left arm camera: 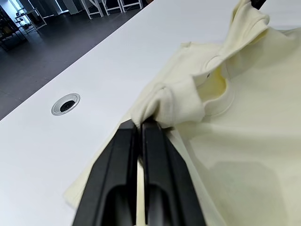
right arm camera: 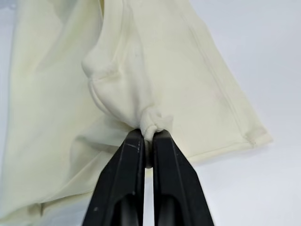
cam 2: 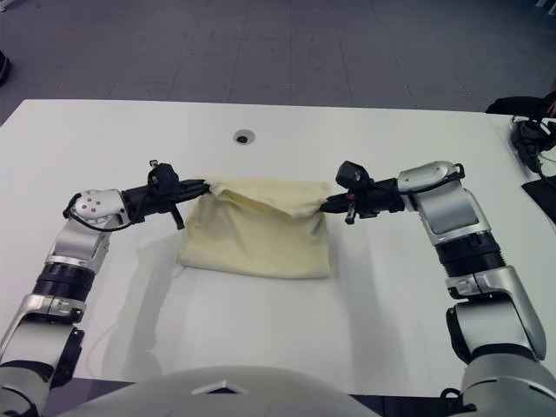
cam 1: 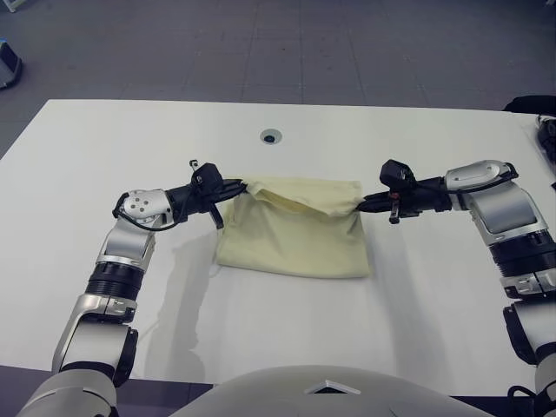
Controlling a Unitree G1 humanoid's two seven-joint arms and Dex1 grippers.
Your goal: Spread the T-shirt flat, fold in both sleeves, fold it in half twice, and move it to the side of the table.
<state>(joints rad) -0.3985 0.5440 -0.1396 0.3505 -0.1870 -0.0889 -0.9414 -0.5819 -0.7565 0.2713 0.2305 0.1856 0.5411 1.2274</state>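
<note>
Folded T-shirt (cam 1: 295, 239) held by its 2 far corners, mid-table.
It lies near the middle of the table (cam 1: 104, 156) as a compact rectangle with no sleeve showing, so spreading and sleeve folds look done. I judge a half-fold is under way, with the move aside not yet made. The left gripper (cam 1: 236, 186) and right gripper (cam 1: 363, 205) each pinch a bunched corner tight, forearms low, reaching in from opposite sides.
</note>
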